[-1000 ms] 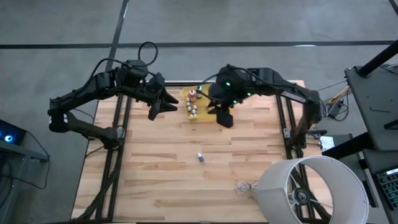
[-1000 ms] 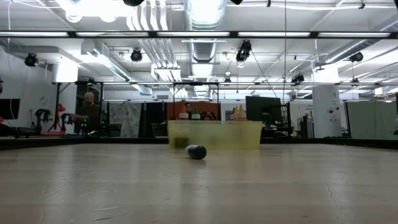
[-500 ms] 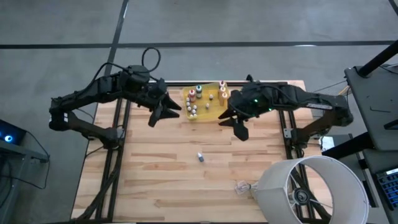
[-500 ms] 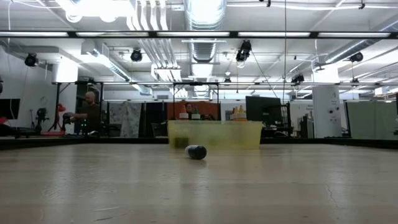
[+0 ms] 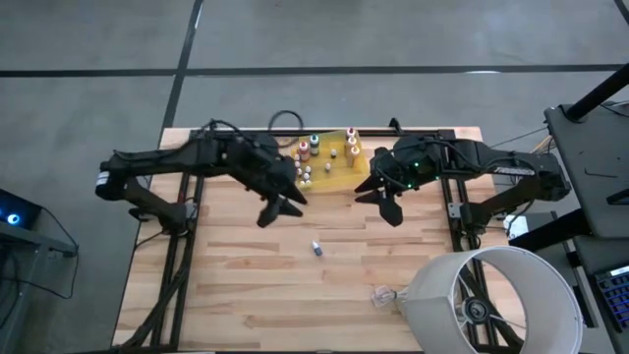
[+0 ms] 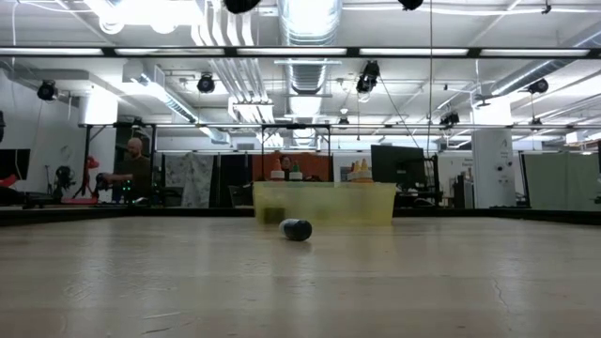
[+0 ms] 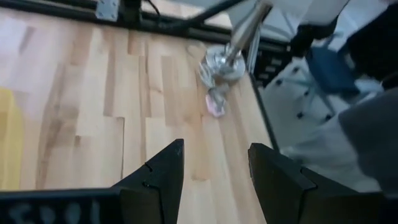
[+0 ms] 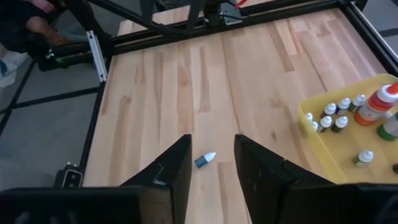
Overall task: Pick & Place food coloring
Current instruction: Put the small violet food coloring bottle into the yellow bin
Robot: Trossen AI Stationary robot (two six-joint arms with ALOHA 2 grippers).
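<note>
Wooden table [image 5: 246, 275] first: it lies mostly bare before you, both arms hanging above its far half. Next the yellow tray [image 5: 334, 169] at the far edge, already holding most of the bottles [image 8: 331, 116]. Your left gripper [image 5: 278, 208] hovers just beside the tray with its jaws apart and nothing between them; your right gripper [image 5: 390, 205] hangs on the tray's other side, also parted and empty. Smallest, one stray bottle [image 5: 316, 247] lies on its side mid-table, well apart from both. You look to be at the reach step; next, lower a gripper over that bottle, square the fingers across its body, then close.
</note>
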